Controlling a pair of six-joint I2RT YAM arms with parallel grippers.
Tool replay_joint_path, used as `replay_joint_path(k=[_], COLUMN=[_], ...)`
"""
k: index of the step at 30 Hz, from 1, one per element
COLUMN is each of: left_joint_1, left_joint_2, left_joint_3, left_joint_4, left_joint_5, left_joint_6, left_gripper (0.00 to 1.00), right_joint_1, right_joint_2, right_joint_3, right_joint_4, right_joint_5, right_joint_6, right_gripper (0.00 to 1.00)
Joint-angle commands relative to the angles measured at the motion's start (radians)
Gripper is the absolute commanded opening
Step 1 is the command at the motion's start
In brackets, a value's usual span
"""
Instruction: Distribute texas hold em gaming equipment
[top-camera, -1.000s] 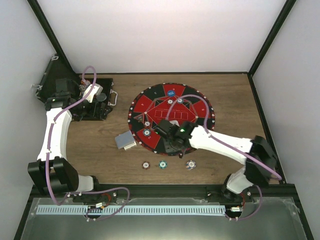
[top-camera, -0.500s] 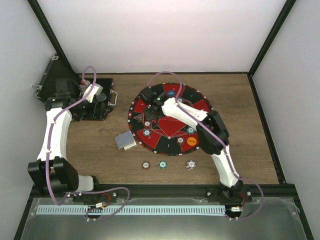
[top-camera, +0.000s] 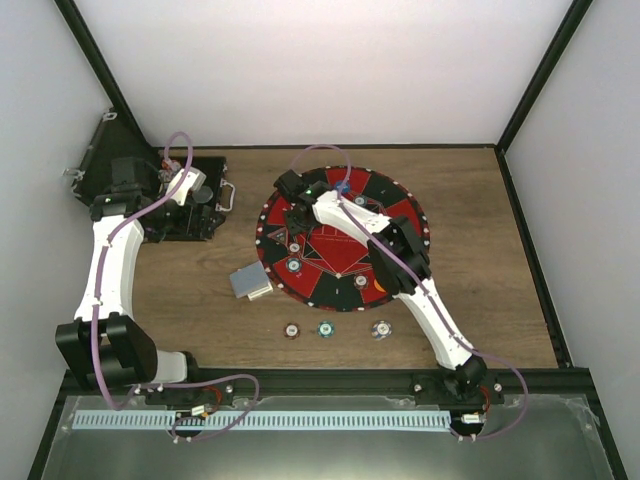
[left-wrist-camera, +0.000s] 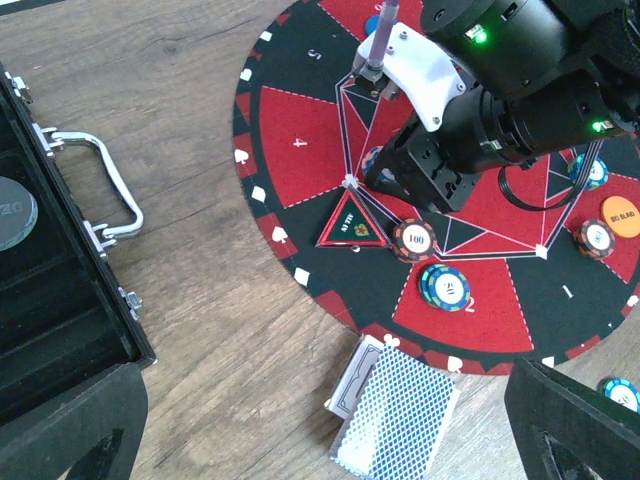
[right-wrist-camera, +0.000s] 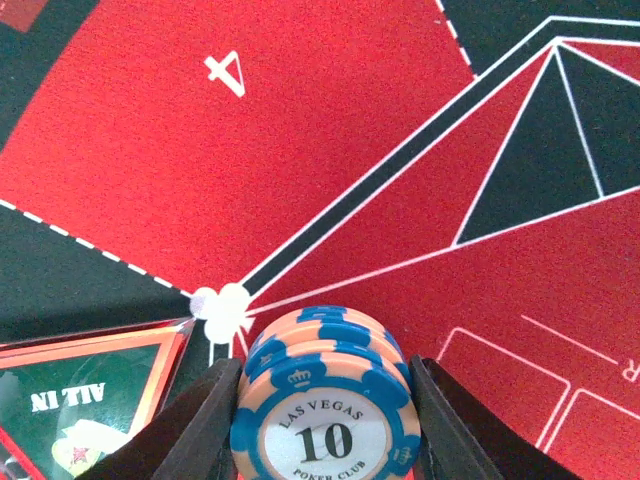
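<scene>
- The brown wooden bench is carrying everything, and the black hinged case is lying open at its left end.
- The round red-and-black felt mat is sitting mid-bench, with the right arm reaching across it.
- The left claw is hanging over the case's handle side with its jaws spread wide, holding nothing.
- The right claw is pinching a short stack of blue-and-peach-edged chips marked 10. It is low over the mat beside the "ALL IN" triangle, and I cannot tell whether the stack is touching the felt.
- The grey-blue-backed deck of cards is lying on the bench just off the mat's near-left rim, slightly fanned.
- Three loose chips are lying in a row on the bench near the arms; others are sitting on the mat.
- The orange disc button is resting on the mat's right side.
- Handling, as I am judging it:
  - The chips are looking rigid, light and smooth-rimmed, so a stack could shear; pinching squarely across opposite rims at mid-height seems safest.
  - The cards are looking thin, slick and bendy, likely to splay; taking the deck across its long edges seems best.
</scene>
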Motion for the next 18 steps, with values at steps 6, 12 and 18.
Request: replay_joint_path(k=[6, 12, 18], left_joint_1=[0.004, 0.005, 0.005], left_joint_2=[0.008, 0.007, 0.006], left_joint_3=[-0.006, -0.003, 0.003], left_joint_4=[0.009, 0.013, 0.013], left_joint_5=[0.021, 0.025, 0.022], left_joint_6=[0.012, 0.006, -0.003], left_gripper=[1.00, 1.00, 1.00], right_joint_1=[-0.005, -0.004, -0.004], right_joint_2=[-0.004, -0.004, -0.047], right_joint_3=[0.003, 0.012, 0.051], right_joint_4=[0.007, -0.009, -0.031], right_joint_5=[-0.044, -0.027, 0.020], right_joint_6=[-0.021, -0.022, -0.039], right_gripper=[0.29, 0.49, 0.59])
